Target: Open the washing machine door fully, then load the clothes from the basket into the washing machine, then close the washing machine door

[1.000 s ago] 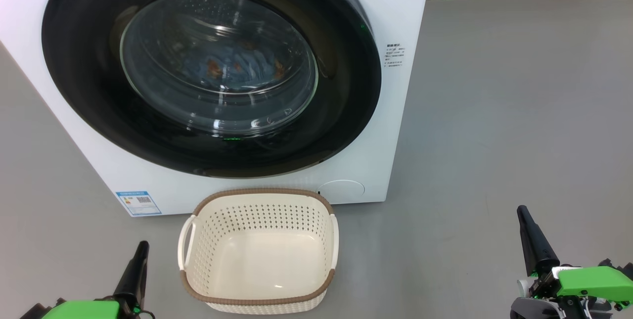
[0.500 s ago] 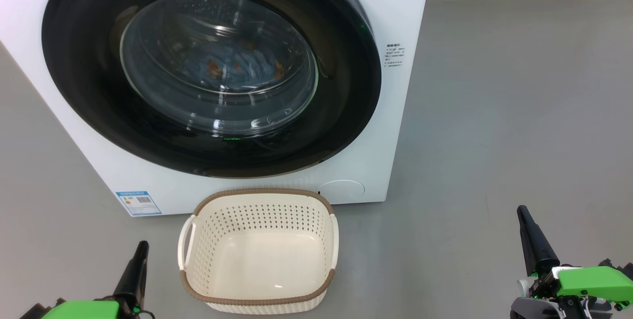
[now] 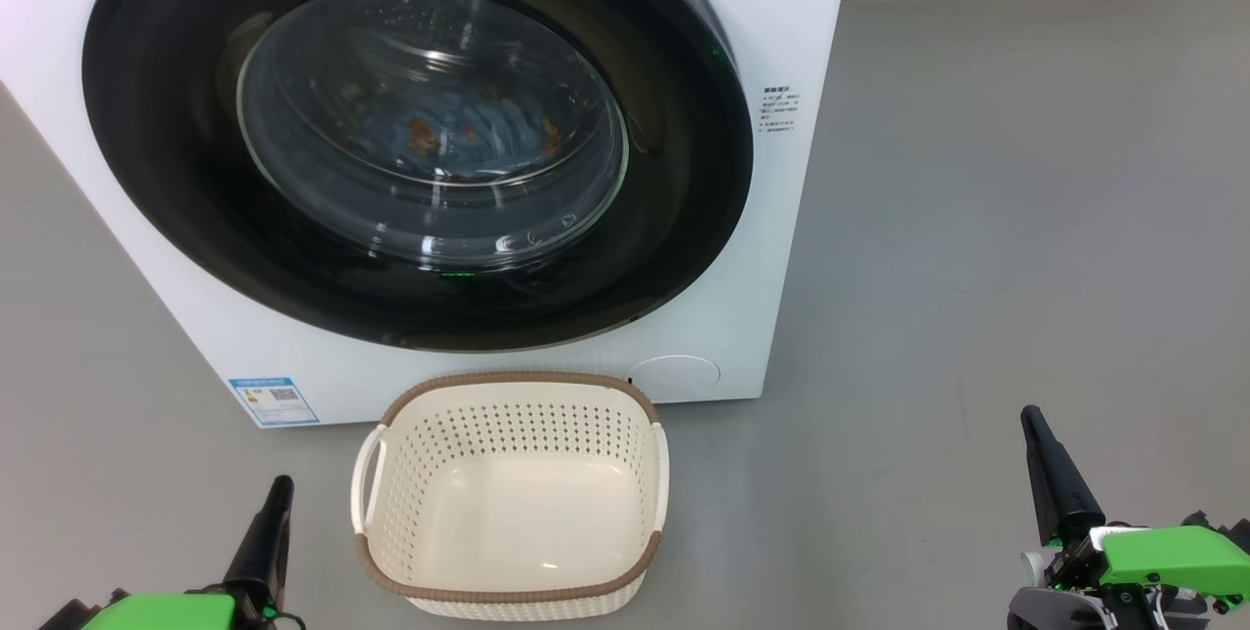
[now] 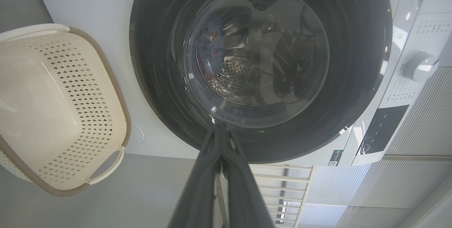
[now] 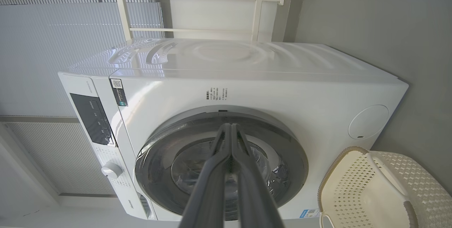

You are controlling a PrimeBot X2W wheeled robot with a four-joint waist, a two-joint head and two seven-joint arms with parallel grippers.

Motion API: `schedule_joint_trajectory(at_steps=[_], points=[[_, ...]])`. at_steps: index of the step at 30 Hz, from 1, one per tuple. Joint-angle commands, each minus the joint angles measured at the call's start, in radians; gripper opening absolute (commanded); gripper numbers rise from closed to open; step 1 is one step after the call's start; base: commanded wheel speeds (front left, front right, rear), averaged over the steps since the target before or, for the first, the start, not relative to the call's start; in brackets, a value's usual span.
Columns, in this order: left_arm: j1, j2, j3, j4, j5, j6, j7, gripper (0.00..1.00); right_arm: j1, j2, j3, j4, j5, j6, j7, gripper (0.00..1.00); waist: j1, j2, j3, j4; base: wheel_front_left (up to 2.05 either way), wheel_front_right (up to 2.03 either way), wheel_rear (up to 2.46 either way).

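Washing machine door sits closed against the washing machine. Clothes lie behind its glass. Basket stands on the floor just before the machine, between the grippers.

Left gripper is near the basket's left side, fingers pressed together, holding nothing. Right gripper is well apart on the basket's right, fingers likewise together, nothing held.

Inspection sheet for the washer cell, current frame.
Surface: smooth grey floor, no spills seen.
Job's things: big white boxy front-loading washing machine; its round black-rimmed glass door shut; light blue printed clothes behind the glass; cream perforated plastic basket, empty, on floor before machine.
Clutter: nothing seen.
Hands: left hand and right hand shut, holding nothing.
Cables: nothing seen.
Surroundings: white slatted blinds beyond machine.
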Motion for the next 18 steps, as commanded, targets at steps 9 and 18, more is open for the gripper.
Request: schedule_joint_trajectory(at_steps=[9, 18], points=[[-0.043, 0.012, 0.036, -0.019, -0.003, -0.003, 0.005, 0.00, -0.010, -0.001, 0.022, -0.030, 0.003, 0.002, 0.008, 0.00, 0.0000, 0.0000, 0.000, 0.000, 0.00, 0.00, 0.00], [-0.043, 0.012, 0.036, -0.019, -0.002, -0.003, 0.005, 0.00, -0.010, -0.001, 0.022, -0.030, 0.003, 0.002, 0.008, 0.00, 0.0000, 0.0000, 0.000, 0.000, 0.00, 0.00, 0.00]])
